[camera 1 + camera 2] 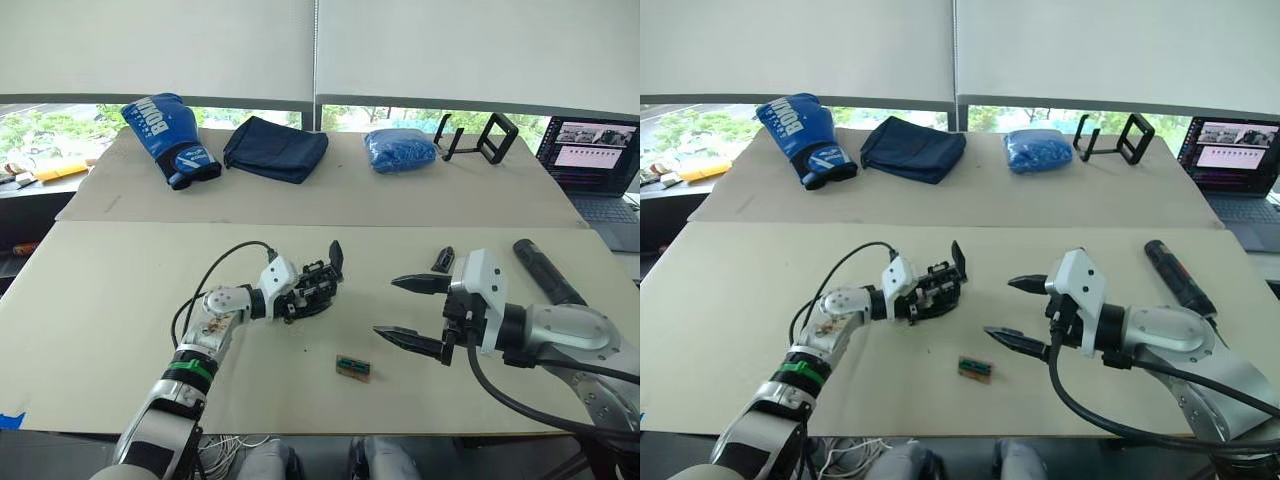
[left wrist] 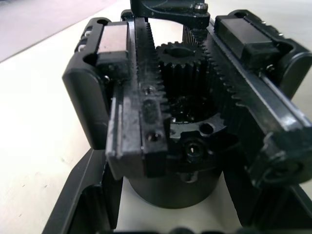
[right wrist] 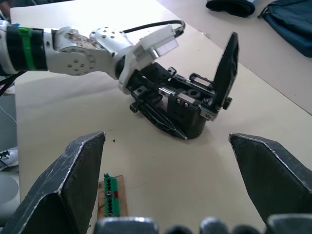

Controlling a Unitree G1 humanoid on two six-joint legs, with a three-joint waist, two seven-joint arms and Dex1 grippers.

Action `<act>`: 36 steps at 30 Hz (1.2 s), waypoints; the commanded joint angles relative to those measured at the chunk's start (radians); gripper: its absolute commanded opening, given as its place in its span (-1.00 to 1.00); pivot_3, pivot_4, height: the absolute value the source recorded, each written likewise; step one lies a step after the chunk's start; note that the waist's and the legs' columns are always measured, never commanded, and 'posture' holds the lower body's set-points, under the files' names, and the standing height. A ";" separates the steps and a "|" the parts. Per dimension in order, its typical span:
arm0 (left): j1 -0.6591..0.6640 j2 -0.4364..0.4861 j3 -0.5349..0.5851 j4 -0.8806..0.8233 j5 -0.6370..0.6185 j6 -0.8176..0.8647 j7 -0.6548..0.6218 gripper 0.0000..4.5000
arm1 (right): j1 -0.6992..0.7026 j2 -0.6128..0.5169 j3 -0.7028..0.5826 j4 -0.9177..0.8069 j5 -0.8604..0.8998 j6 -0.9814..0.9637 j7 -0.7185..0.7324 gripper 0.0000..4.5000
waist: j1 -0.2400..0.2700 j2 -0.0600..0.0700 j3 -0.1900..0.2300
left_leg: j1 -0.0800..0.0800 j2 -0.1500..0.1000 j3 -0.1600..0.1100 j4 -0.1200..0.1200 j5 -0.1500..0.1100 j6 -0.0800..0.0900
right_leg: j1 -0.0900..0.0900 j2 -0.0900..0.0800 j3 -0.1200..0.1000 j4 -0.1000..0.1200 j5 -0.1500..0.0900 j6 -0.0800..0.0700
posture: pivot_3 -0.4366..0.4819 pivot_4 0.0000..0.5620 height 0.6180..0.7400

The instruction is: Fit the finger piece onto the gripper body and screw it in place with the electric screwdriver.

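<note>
Left end effector [image 1: 300,297] clamped around gripper body [image 1: 318,287] on table [image 1: 100,300].

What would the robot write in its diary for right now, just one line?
left gripper: shut on gripper body | right gripper: open, empty | finger piece: on table | electric screwdriver: untouched

Counted on the two tan tables

One black geared gripper body [image 1: 312,290], one small black plastic wedge finger piece [image 1: 443,259], one thick black cylindrical screwdriver [image 1: 547,270], one green-and-tan block [image 1: 353,367], one blue boxing glove [image 1: 170,139], one navy pouch [image 1: 275,148], one laptop [image 1: 598,160].
</note>
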 commanded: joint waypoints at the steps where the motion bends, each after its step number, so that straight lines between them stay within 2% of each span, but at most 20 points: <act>1: 0.119 -0.028 0.025 -0.240 0.009 0.046 0.144 0.04 | 0.024 0.022 -0.038 -0.066 0.039 0.010 -0.041 1.00 | 0.000 0.000 0.000 | 0.000 0.000 -0.001 0.000 0.000 0.000 | 0.000 0.000 0.000 0.000 0.000 0.000 | -0.05 -0.47 1.00; 4: 0.213 -0.110 0.048 -0.514 0.028 0.249 0.369 0.04 | 0.048 0.030 -0.026 -0.097 0.045 0.015 -0.061 1.00 | 0.006 0.000 0.000 | -0.001 0.000 -0.003 0.000 0.000 0.000 | 0.000 -0.001 0.000 0.000 0.000 0.000 | -0.05 -0.47 1.00; 8: 0.285 -0.182 0.017 -0.748 0.086 0.398 0.534 0.04 | 0.065 0.044 -0.051 -0.135 0.094 0.039 -0.110 1.00 | 0.011 -0.001 0.001 | -0.005 0.000 -0.005 0.003 -0.001 0.002 | 0.000 -0.001 -0.002 -0.001 0.001 0.002 | -0.05 -0.47 1.00; 10: 0.304 -0.201 -0.006 -0.764 0.135 0.389 0.593 0.04 | 0.071 0.055 -0.051 -0.144 0.114 0.051 -0.142 1.00 | 0.011 -0.001 0.000 | -0.005 0.000 -0.006 0.002 -0.001 0.002 | 0.000 -0.001 -0.001 -0.001 0.001 0.002 | -0.05 -0.47 1.00; 13: 0.295 -0.305 0.018 -0.758 0.151 0.538 0.752 0.04 | 0.086 0.052 -0.028 -0.152 0.102 0.046 -0.150 1.00 | 0.011 -0.001 0.000 | -0.004 -0.001 -0.005 0.002 -0.001 0.002 | 0.001 -0.001 -0.001 -0.001 0.001 0.002 | -0.05 -0.47 1.00; 16: 0.301 -0.364 0.022 -0.787 0.127 0.617 0.794 0.04 | 0.091 0.054 -0.029 -0.147 0.099 0.038 -0.155 1.00 | 0.011 -0.001 0.001 | -0.004 -0.001 -0.006 0.002 -0.001 0.003 | 0.001 0.000 -0.001 -0.001 0.001 0.002 | -0.05 -0.47 1.00; 18: 0.304 -0.368 0.014 -0.776 0.139 0.637 0.813 0.04 | 0.085 0.062 -0.025 -0.138 0.100 0.036 -0.161 1.00 | 0.008 -0.001 0.001 | -0.004 0.000 -0.006 0.002 -0.001 0.003 | 0.001 0.001 -0.001 -0.001 0.000 0.002 | -0.05 -0.47 1.00; 25: 0.276 -0.355 -0.017 -0.701 0.154 0.612 0.813 0.04 | 0.031 0.055 0.009 -0.060 0.045 0.001 -0.122 1.00 | 0.011 -0.001 0.001 | -0.004 -0.001 -0.006 0.003 -0.002 0.003 | 0.001 0.001 -0.001 -0.001 0.000 0.002 | -0.05 -0.47 1.00; 27: 0.291 -0.332 -0.015 -0.707 0.130 0.611 0.774 0.50 | 0.016 0.060 0.010 -0.048 0.045 0.004 -0.118 1.00 | 0.011 -0.001 0.001 | -0.004 -0.001 -0.005 0.003 -0.002 0.003 | 0.001 0.001 -0.001 -0.001 0.000 0.002 | -0.05 -0.47 1.00; 28: 0.300 -0.318 -0.014 -0.711 0.120 0.610 0.753 0.64 | 0.011 0.063 0.010 -0.042 0.047 0.006 -0.115 1.00 | 0.011 -0.001 0.001 | -0.004 -0.001 -0.005 0.003 -0.002 0.003 | 0.001 0.001 -0.001 -0.001 0.000 0.002 | -0.05 -0.47 1.00; 29: 0.315 -0.299 -0.008 -0.720 0.107 0.614 0.730 0.86 | 0.008 0.061 0.011 -0.039 0.045 0.005 -0.110 1.00 | 0.010 -0.001 0.001 | -0.004 -0.001 -0.005 0.002 -0.002 0.003 | 0.001 0.001 -0.001 -0.001 0.000 0.002 | -0.05 -0.47 1.00; 30: 0.328 -0.272 0.001 -0.730 0.093 0.624 0.704 0.99 | 0.006 0.058 0.014 -0.033 0.040 0.001 -0.102 1.00 | 0.010 -0.001 0.001 | -0.004 -0.001 -0.005 0.002 -0.002 0.003 | 0.001 0.001 -0.001 -0.001 0.000 0.002 | -0.05 -0.47 1.00; 34: 0.359 -0.110 0.047 -0.736 0.018 0.641 0.541 0.99 | -0.005 0.057 0.019 -0.018 0.022 -0.007 -0.086 1.00 | 0.004 0.000 0.000 | -0.003 0.000 -0.005 0.002 -0.001 0.002 | 0.001 0.001 -0.001 0.000 0.000 0.002 | -0.05 -0.47 1.00; 36: 0.331 0.024 0.059 -0.652 -0.023 0.606 0.373 0.99 | -0.021 0.054 0.020 -0.008 0.011 -0.011 -0.075 1.00 | 0.002 0.001 0.000 | -0.002 0.000 -0.005 0.002 -0.001 0.001 | 0.001 0.001 -0.001 0.001 0.000 0.002 | -0.05 -0.47 1.00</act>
